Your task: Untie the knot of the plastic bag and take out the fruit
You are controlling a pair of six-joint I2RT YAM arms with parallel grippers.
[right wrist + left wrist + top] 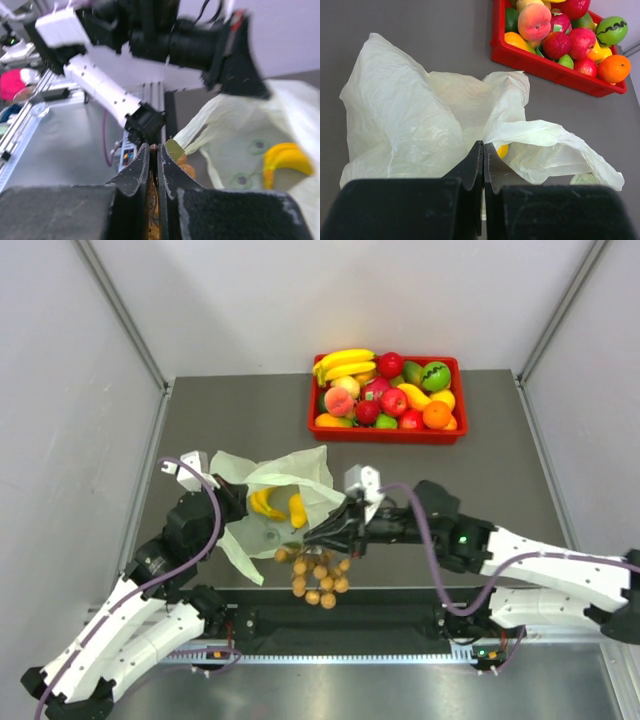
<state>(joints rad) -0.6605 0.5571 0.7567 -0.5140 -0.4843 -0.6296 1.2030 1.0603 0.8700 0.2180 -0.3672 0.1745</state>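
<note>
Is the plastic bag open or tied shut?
Open: the plastic bag gapes, showing bananas inside; the berry cluster is already outside it.

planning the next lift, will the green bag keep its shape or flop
Likely floppy: the plastic bag lies in crumpled, sagging folds. Probably light: its film looks thin and translucent. The bananas inside may slide out of its open mouth.
</note>
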